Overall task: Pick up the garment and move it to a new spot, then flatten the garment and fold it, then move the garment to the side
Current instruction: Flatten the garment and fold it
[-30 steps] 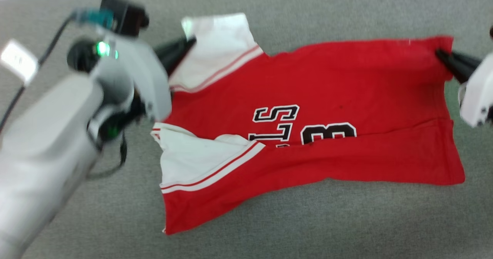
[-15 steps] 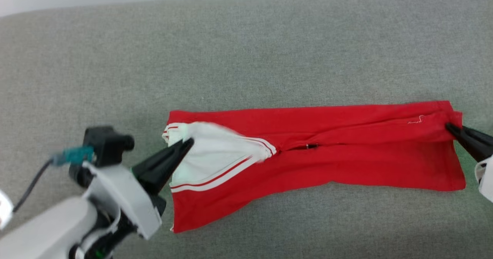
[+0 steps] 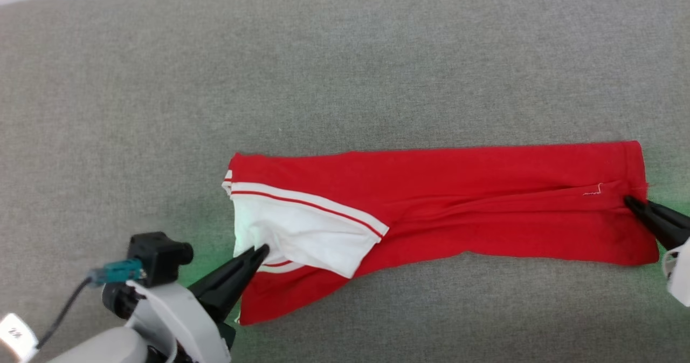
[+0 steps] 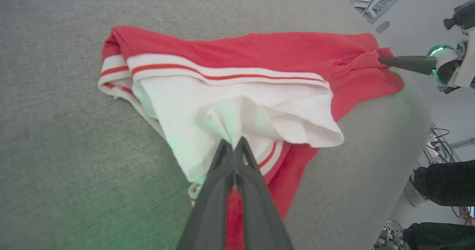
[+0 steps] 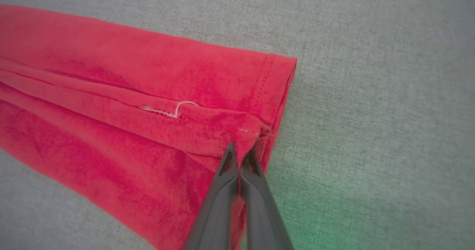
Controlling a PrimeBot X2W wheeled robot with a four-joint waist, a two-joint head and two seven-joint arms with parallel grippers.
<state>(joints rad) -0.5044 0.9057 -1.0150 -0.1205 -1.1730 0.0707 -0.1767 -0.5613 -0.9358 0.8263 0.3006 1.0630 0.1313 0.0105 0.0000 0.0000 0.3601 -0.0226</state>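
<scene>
You are in the folding step: the garment [image 3: 458, 201] lies as a long red band across the grey surface [image 3: 345, 66], running from 9 to 3 o'clock in the head view, with one long edge doubled over. Your left gripper [image 3: 263, 249] is clamped on its white cloth at the 8 o'clock corner. Your right gripper [image 3: 627, 200] is pinched shut on its red end at 3 o'clock. Next, as I judge it, lay both held corners down evenly toward 6 o'clock, then let go without dragging the cloth.
</scene>
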